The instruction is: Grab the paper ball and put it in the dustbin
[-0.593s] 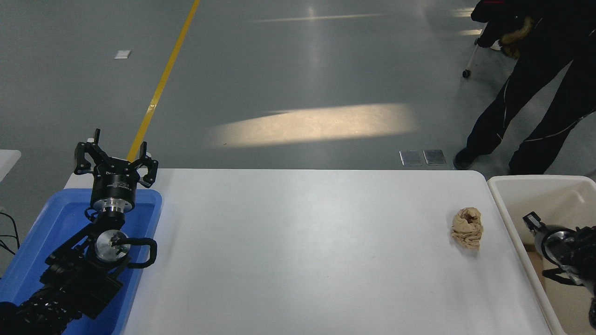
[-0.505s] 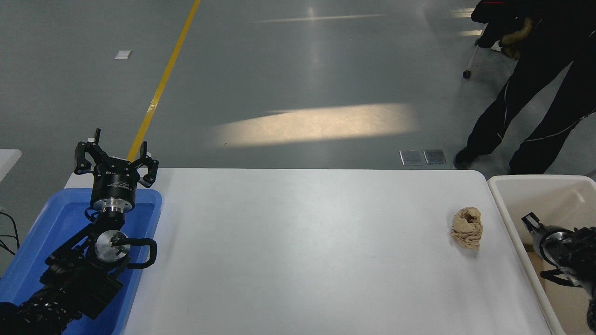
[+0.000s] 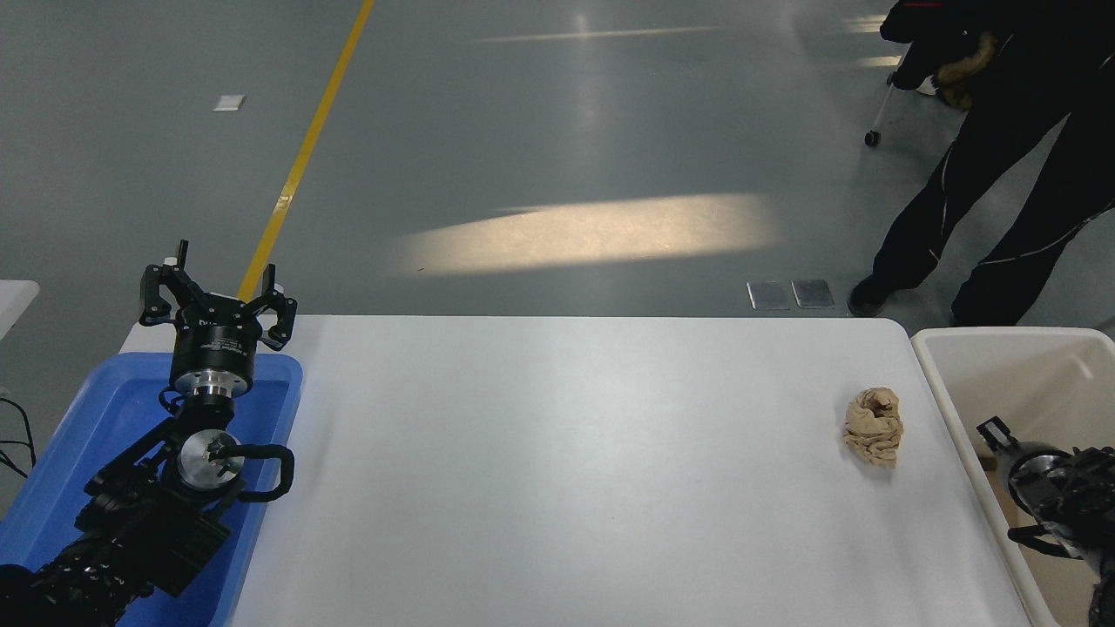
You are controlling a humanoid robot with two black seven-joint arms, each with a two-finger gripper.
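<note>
The paper ball (image 3: pixel 874 425), a tan wrinkly wad, lies on the white table (image 3: pixel 566 470) near its right edge. The dustbin (image 3: pixel 1010 348), a cream-white tub, stands just off the table's right end, its near part cut off by the picture's edge. My right gripper (image 3: pixel 1000 434) sits low over the dustbin's inside, to the right of the ball and apart from it. Only its near end shows, so I cannot tell how it stands. My left gripper (image 3: pixel 214 293) is parked open and empty over the blue tray at the lower left.
A blue tray (image 3: pixel 113 409) sits at the table's left end under the left arm. A person in dark clothes (image 3: pixel 1002 174) stands on the floor beyond the far right corner. A yellow line (image 3: pixel 305 148) runs across the grey floor.
My right arm has moved a little toward the bottom of the picture, inside the dustbin's outline. The paper ball and the left arm have not moved.
</note>
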